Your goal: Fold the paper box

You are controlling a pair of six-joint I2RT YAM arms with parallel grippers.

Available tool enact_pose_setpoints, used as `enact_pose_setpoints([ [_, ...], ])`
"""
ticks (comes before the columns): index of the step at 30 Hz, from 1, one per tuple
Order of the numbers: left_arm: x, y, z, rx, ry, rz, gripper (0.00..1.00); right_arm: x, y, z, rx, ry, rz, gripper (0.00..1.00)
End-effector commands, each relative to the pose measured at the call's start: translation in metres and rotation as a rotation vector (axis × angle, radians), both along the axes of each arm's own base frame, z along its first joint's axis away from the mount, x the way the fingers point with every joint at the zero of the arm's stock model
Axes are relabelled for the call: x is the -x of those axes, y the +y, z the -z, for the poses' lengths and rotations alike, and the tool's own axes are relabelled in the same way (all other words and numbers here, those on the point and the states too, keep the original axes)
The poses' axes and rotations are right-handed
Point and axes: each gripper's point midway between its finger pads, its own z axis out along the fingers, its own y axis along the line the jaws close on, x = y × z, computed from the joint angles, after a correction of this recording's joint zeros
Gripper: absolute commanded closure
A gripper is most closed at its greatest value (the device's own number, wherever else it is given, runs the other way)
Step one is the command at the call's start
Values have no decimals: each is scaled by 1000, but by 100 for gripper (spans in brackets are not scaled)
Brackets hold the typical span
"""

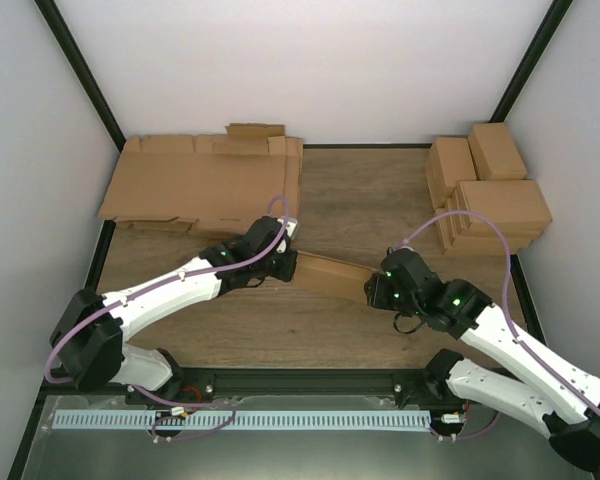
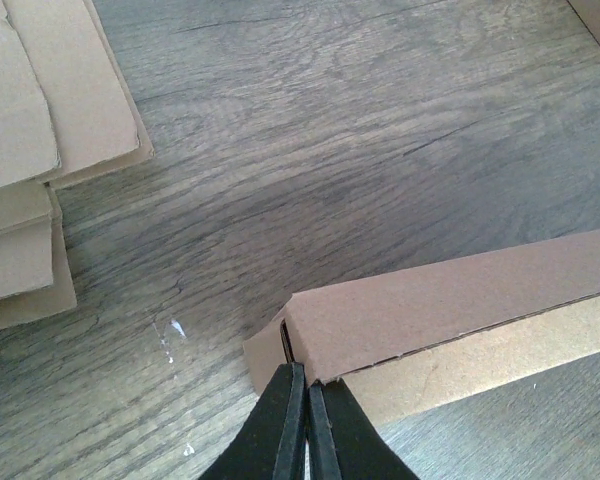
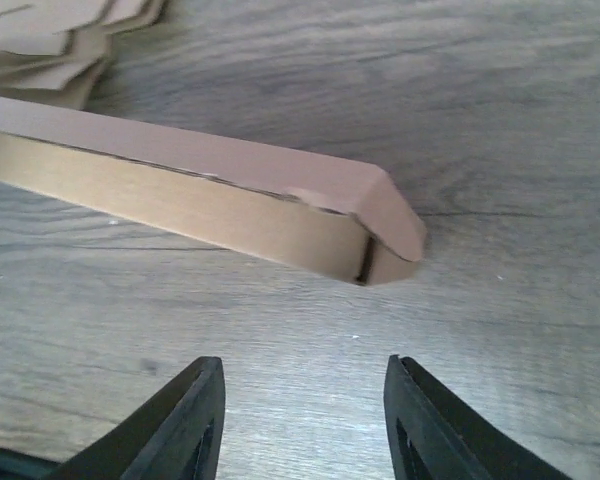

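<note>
1. The paper box (image 1: 328, 274) is seen folded into a long, closed, shallow shape and is held up above the wooden tabletop (image 1: 370, 190).
2. The left gripper (image 2: 304, 378) is placed at the box's left end. Its fingers are brought together, and their tips are set against the box's lower edge by the corner. Whether a cardboard edge is pinched between them cannot be told.
3. The right gripper (image 3: 302, 368) is held just short of the box's right end. Its fingers (image 3: 195, 420) are spread partway, and nothing is held between them.
4. In the right wrist view, a narrow seam is shown along the box's side, and a slightly gaping corner at its end.
5. A pile of flat cardboard sheets (image 1: 195, 185) is found beyond the box's left end.
6. Stacked closed boxes (image 1: 490, 195) are found beyond the box's right end, well apart from it.
</note>
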Motion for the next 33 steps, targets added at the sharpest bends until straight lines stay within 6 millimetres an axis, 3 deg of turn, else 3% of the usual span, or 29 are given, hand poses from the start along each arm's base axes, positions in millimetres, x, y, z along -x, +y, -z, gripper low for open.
enact_pose_setpoints([
  [1, 18, 12, 27, -89, 97, 4, 96, -8, -14, 2, 60, -23, 76, 56],
  [7, 18, 13, 28, -93, 95, 6, 96, -24, -20, 0, 116, -91, 121, 61],
  [11, 17, 12, 26, -94, 92, 7, 96, -35, -13, 5, 150, -120, 93, 62],
  [16, 17, 13, 26, -95, 95, 8, 96, -48, -14, 4, 199, -153, 111, 71],
  [24, 15, 13, 23, -96, 89, 2, 96, -52, -25, 15, 291, -146, 144, 78],
  [33, 14, 12, 19, -103, 82, 1, 96, -58, -24, 12, 313, -172, 131, 84],
])
